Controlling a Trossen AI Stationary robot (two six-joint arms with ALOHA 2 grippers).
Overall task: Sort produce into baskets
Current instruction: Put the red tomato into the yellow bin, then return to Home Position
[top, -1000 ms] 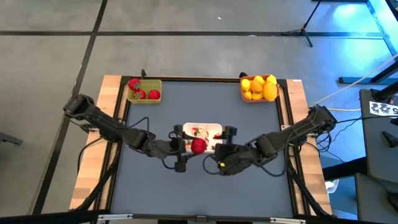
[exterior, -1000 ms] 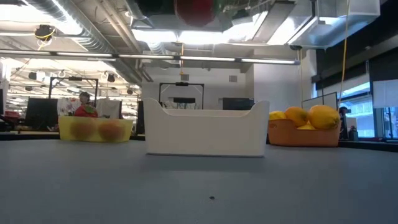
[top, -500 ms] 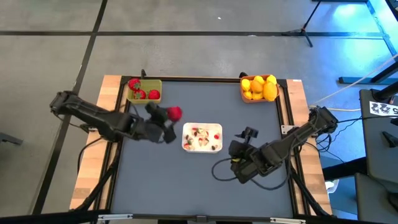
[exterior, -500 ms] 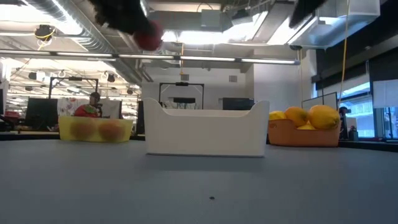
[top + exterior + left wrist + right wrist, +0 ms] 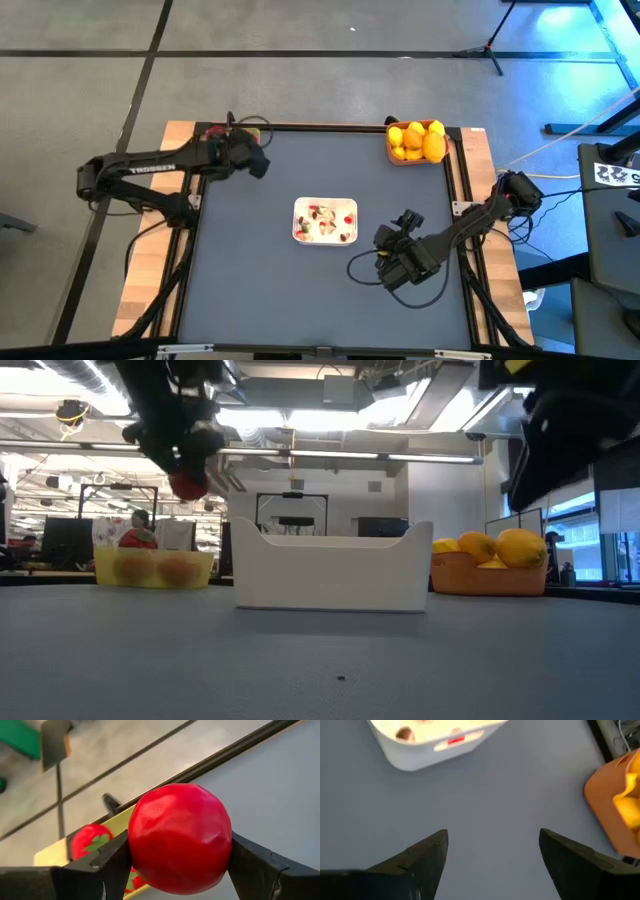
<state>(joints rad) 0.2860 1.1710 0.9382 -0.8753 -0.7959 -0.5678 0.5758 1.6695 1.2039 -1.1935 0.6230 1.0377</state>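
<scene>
My left gripper (image 5: pixel 254 161) is shut on a round red fruit (image 5: pixel 180 837) and holds it over the right side of the yellow-green basket (image 5: pixel 52 854), at the table's far left. The arm hides most of this basket in the high view. A red strawberry (image 5: pixel 90 840) lies in it. In the low view the fruit (image 5: pixel 188 484) hangs above the basket (image 5: pixel 152 568). My right gripper (image 5: pixel 492 855) is open and empty, right of the white tray (image 5: pixel 326 221). The orange basket (image 5: pixel 417 141) at the far right holds several yellow and orange fruits. My left gripper pinches the red fruit between its two fingers, one on each opposite side (image 5: pixel 137 845). The fingers slant down from the table's left. The fruit is lifted clear, above the yellow-green basket.
The white tray (image 5: pixel 330 570) stands in the middle of the table with small red and dark scraps in it. The right arm (image 5: pixel 470 222) reaches in from the table's right edge. People and desks show in the room behind the table.
My left gripper has carried the red fruit from above the white tray toward the table's far left, to above the yellow-green basket, and has kept shut on it. My right gripper has drawn away from the tray toward the table's right edge.
</scene>
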